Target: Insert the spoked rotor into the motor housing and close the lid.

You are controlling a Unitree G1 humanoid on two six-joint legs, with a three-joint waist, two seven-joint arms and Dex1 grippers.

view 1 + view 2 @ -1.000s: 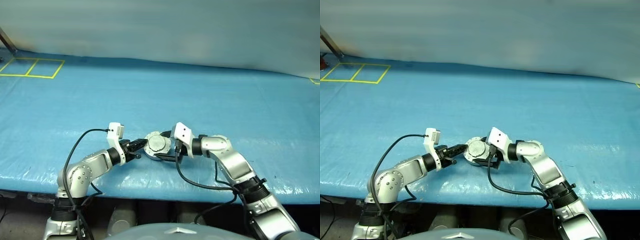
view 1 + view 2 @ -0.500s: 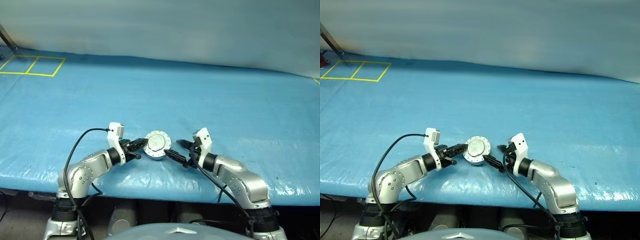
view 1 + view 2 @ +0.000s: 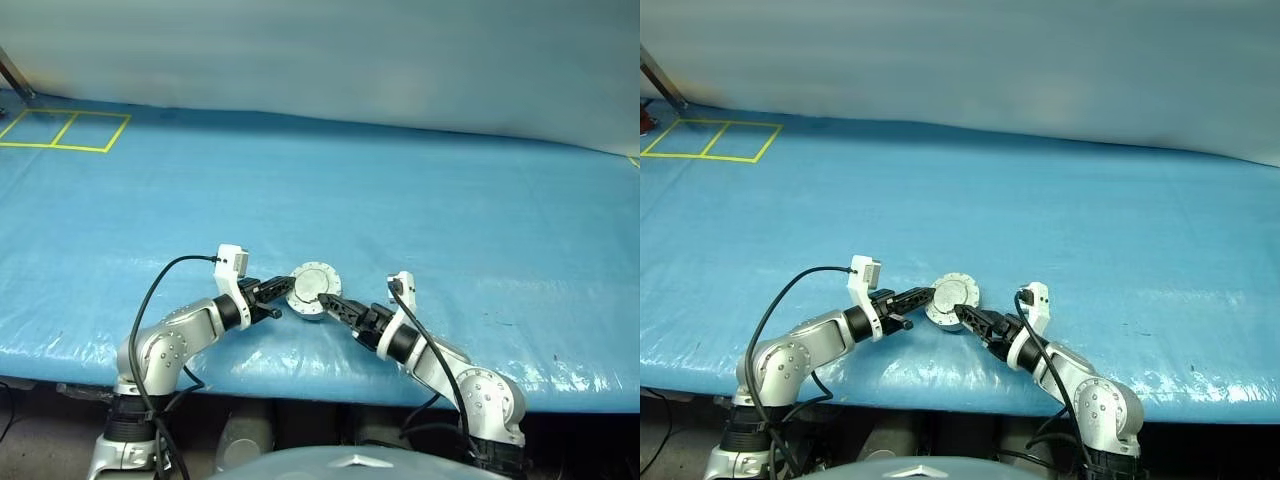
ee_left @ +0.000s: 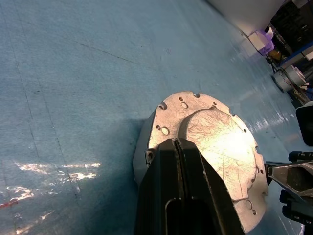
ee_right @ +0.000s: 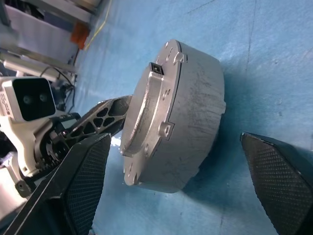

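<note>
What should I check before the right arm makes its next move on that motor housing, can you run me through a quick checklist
1. Lid closed on the motor housing: ok, the seam looks flush along the side that shows.
2. Spoked rotor inside: cannot tell, the lid covers the inside.
3. Left gripper shut, tips resting on the lid: ok.
4. Right gripper open, one finger on each side of the housing: ok, neither touches it.
5. Housing flat on the blue table cover: ok, it lies flat in the head views.
</note>
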